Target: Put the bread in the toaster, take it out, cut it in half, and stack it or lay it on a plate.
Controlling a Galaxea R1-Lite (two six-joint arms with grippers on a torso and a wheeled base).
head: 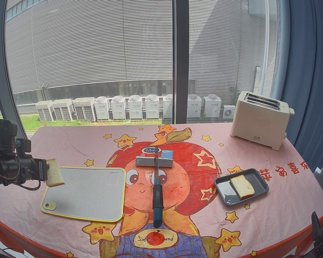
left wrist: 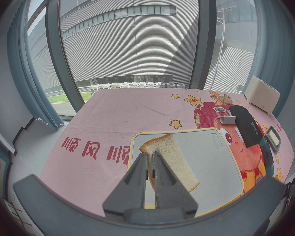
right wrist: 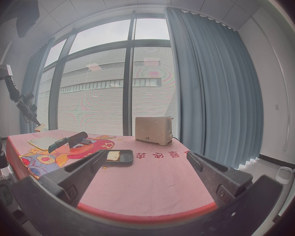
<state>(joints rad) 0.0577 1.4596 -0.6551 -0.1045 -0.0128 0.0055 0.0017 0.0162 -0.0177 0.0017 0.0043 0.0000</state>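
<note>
My left gripper (head: 46, 171) is shut on a half slice of bread (head: 55, 173), holding it in the air over the left edge of the yellow-rimmed cutting board (head: 86, 194). In the left wrist view the fingers (left wrist: 160, 171) pinch the bread (left wrist: 175, 159) on edge above the board (left wrist: 216, 167). A second half slice (head: 242, 186) lies on the dark plate (head: 258, 182) at the right. The cream toaster (head: 261, 119) stands at the back right, slots empty. My right gripper (right wrist: 147, 154) is open and holds nothing, low off the table's right front corner.
A blue-handled knife (head: 157, 189) lies mid-table, its blade propped on a small grey and blue block (head: 154, 161). The pink printed cloth (head: 204, 230) covers the table. A window runs behind the table and a curtain (head: 308, 72) hangs at the right.
</note>
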